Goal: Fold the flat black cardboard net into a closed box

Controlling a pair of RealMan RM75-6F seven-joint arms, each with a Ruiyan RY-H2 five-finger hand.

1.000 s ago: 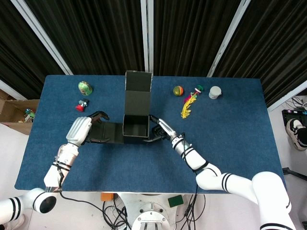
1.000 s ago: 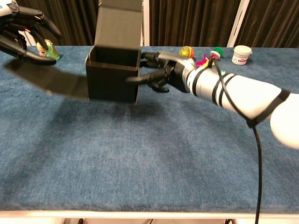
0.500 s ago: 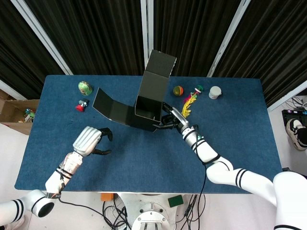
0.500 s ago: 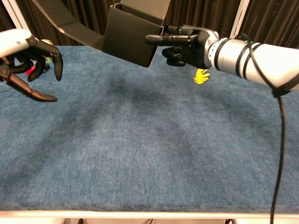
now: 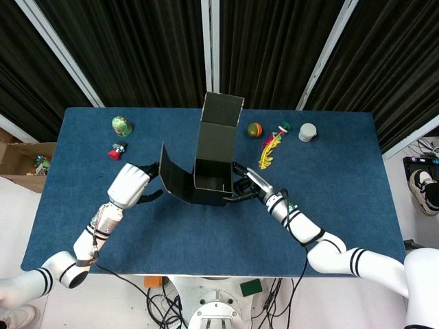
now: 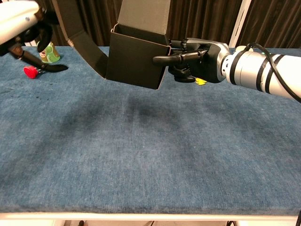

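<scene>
— Head view: where's the box [image 5: 211,171]?
— Mid-table, lifted, right hand [image 5: 248,188] gripping its right wall; left hand [image 5: 130,186], fingers apart and empty, beside the loose left flap.
— Chest view?
— Box tilted above bare blue table [image 6: 141,155]; lid flap upright.

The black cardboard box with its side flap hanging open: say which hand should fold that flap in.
Left, probably. The left hand sits open right beside the loose side flap of the black cardboard box, while the right hand grips the box's opposite wall and holds it off the blue table.
</scene>
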